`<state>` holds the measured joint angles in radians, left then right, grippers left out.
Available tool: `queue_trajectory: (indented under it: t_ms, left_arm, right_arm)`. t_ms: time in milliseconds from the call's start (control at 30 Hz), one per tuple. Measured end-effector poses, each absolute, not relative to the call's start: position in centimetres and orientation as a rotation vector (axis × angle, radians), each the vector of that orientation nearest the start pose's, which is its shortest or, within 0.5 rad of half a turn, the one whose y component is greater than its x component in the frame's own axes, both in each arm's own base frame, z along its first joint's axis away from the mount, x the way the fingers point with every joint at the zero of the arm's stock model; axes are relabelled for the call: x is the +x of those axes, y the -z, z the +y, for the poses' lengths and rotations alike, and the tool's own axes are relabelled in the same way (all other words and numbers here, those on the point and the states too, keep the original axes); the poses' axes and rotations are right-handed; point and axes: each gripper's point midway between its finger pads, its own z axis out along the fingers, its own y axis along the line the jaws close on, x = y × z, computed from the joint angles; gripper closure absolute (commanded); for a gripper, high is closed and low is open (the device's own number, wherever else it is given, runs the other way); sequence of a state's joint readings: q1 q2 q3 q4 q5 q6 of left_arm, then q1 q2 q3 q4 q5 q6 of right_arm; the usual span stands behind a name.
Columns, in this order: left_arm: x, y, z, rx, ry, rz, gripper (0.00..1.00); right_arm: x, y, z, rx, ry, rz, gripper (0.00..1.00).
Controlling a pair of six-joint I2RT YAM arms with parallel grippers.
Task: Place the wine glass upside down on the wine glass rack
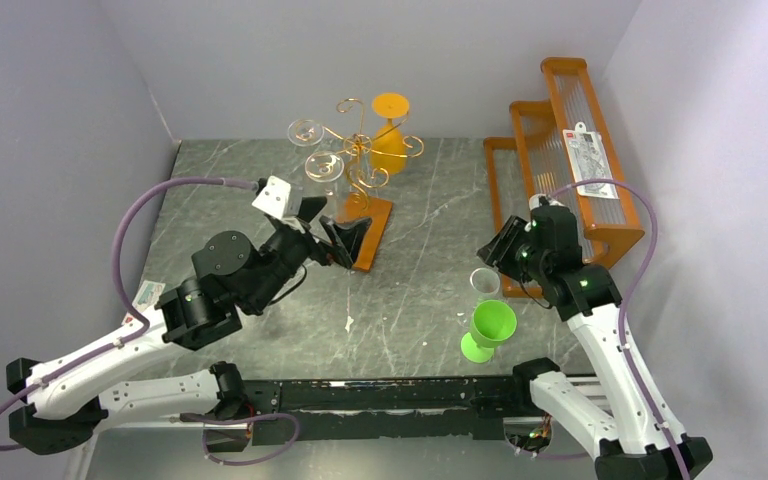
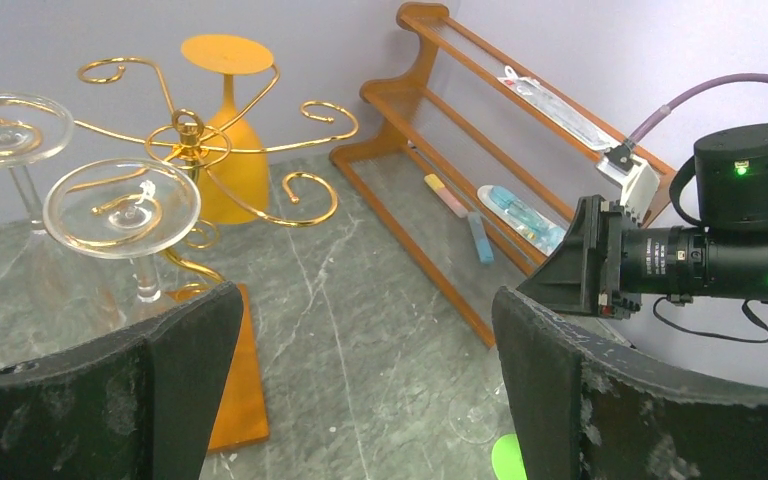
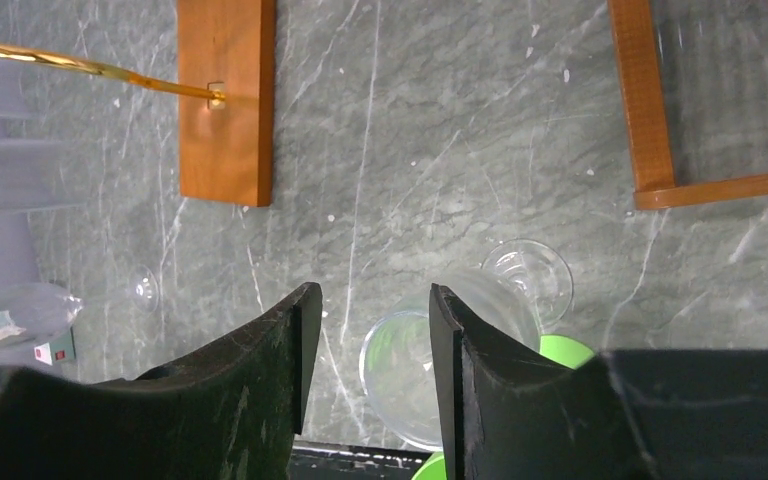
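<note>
Looking through the right wrist camera, I see the right end effector [image 3: 372, 300] spread open with nothing gripped. The clear glass [image 3: 400, 370] is, I think, the one to hang. It seems to stand on the bench [image 1: 430, 200], well away from the rack [image 1: 365, 165] on the right arm's side, just under those fingers. Its rim shows partly in the gap and partly behind one finger. A green glass [image 1: 490, 322] sits just beside it, a bit farther from the rack.

To pick it up well, I would line the gap up on the thin stem, not the wide bowl. Then I would move in slowly and close softly. I must stay off the green glass so it does not tip. The foot should stay free so it can slide into a curl later.

The left end effector [image 2: 365, 300] is wide open and empty, close to the rack's wooden base.

The rack holds three glasses upside down: an orange glass [image 2: 228, 190] and two hung glasses [image 2: 120, 205]. Some curls look free. The shelf [image 3: 648, 100], far from the rack, holds a few small packets [image 1: 592, 160]. The clear glass looks empty.
</note>
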<state>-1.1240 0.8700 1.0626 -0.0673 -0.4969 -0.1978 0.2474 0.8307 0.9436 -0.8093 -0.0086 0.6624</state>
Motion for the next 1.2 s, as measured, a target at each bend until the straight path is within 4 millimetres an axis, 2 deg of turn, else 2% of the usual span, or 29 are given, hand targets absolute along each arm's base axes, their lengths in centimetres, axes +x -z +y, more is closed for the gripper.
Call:
queue_trajectory:
  t_ms: [67,233,333,467,667,767,867,967,1100,1200]
  left_arm:
    - [20.6,-40.8,-25.3,0.274,0.715,1.478,0.01]
    - [20.9,-40.3,-25.4,0.261,0.703,1.48,0.01]
    - [21.1,-39.7,-25.2,0.25,0.691,1.484,0.01]
    - [21.3,-39.3,-24.9,0.235,0.677,1.486,0.01]
    - [21.4,-39.6,-24.1,0.199,0.662,1.48,0.01]
    - [21.5,-39.5,-23.8,0.18,0.659,1.482,0.01]
    - [21.5,-39.3,-23.2,0.16,0.655,1.485,0.01]
    - [21.4,-39.2,-22.6,0.14,0.65,1.486,0.01]
    - [21.3,-39.4,-22.0,0.126,0.643,1.484,0.01]
    - [21.3,-39.5,-21.6,0.115,0.636,1.484,0.01]
  right_arm:
    - [23.3,-21.0,8.9,0.473,-0.491,2.272,0.54]
    - [22.9,-20.9,9.4,0.473,-0.513,2.287,0.66]
    - [22.6,-20.9,10.2,0.457,-0.545,2.302,0.66]
    - [21.7,-20.3,11.9,0.413,-0.572,2.35,0.59]
    - [19.5,-19.1,16.1,0.311,-0.581,2.426,0.58]
    - [18.7,-18.0,17.1,0.296,-0.531,2.464,0.58]
    - [18.3,-17.3,17.3,0.292,-0.466,2.48,0.57]
    - [18.8,-18.4,17.1,0.303,-0.456,2.441,0.56]
    - [20.1,-21.7,16.6,0.334,-0.458,2.336,0.49]
    - [20.9,-23.8,15.4,0.369,-0.395,2.277,0.44]
